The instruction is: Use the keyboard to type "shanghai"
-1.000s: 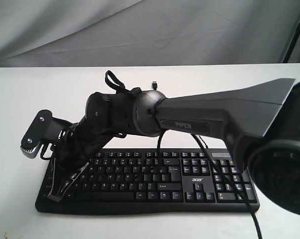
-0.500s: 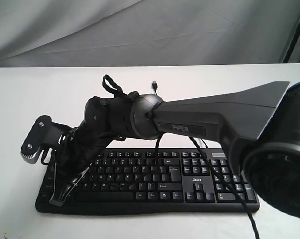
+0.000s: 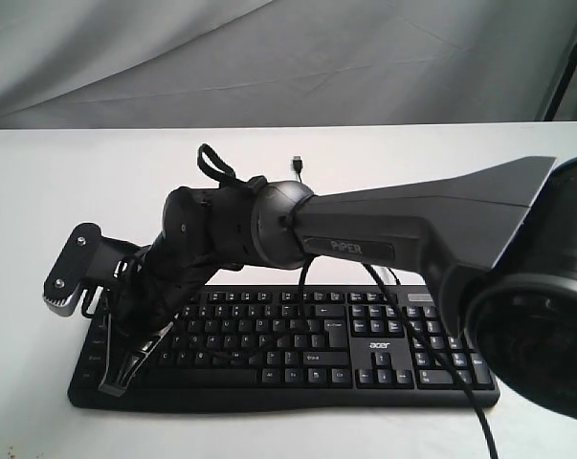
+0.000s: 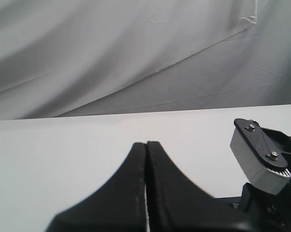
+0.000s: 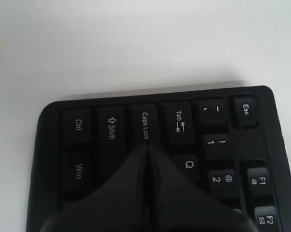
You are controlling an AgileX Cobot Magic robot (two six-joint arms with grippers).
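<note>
Exterior view: keyboard (image 3: pixel 298 344) lies flat on the white table (image 3: pixel 39 191), near its front edge, number pad toward the view's right. Right arm (image 3: pixel 412 225) reaches across the middle. Right gripper (image 3: pixel 113 375) angles down at the keyboard's left end. Right wrist view: its 2 fingers (image 5: pixel 121 193) pressed together, nothing between them, tips at the Caps Lock key (image 5: pixel 144 124); contact unclear. Left wrist view: left gripper (image 4: pixel 146 147) likewise closed tight, empty, above the table.
</note>
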